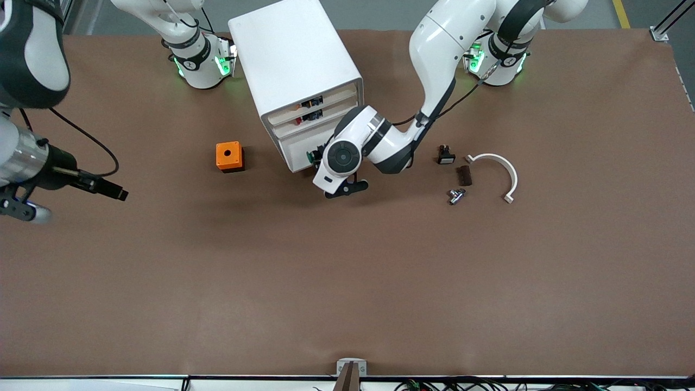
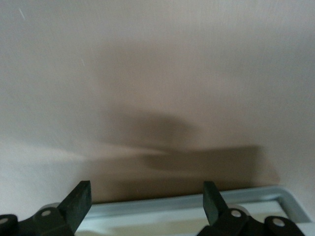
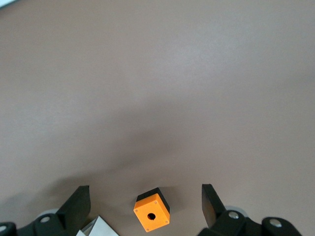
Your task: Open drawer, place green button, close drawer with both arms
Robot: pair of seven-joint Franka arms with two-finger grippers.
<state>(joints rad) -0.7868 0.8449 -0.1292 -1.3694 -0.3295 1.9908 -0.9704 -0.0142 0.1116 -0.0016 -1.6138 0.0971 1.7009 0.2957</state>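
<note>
Brown tabletop (image 1: 326,282) spans the scene, with a white four-drawer cabinet (image 1: 296,60) near the edge where the arms are based. No brand or writing is legible. The left end effector (image 1: 320,157) sits at the cabinet's front by the lower drawers, fingers (image 2: 78,201) spread apart, a white drawer rim (image 2: 246,196) just under them. The green-capped button (image 1: 310,157) shows at that front, touching or just beside the end effector. The right end effector (image 3: 145,204) moves high, open and empty, over an orange cube (image 1: 229,156). Toward the left arm's end lie a black button (image 1: 446,156), a dark block (image 1: 464,175), a metal fitting (image 1: 455,195) and a white curved bracket (image 1: 502,171).
</note>
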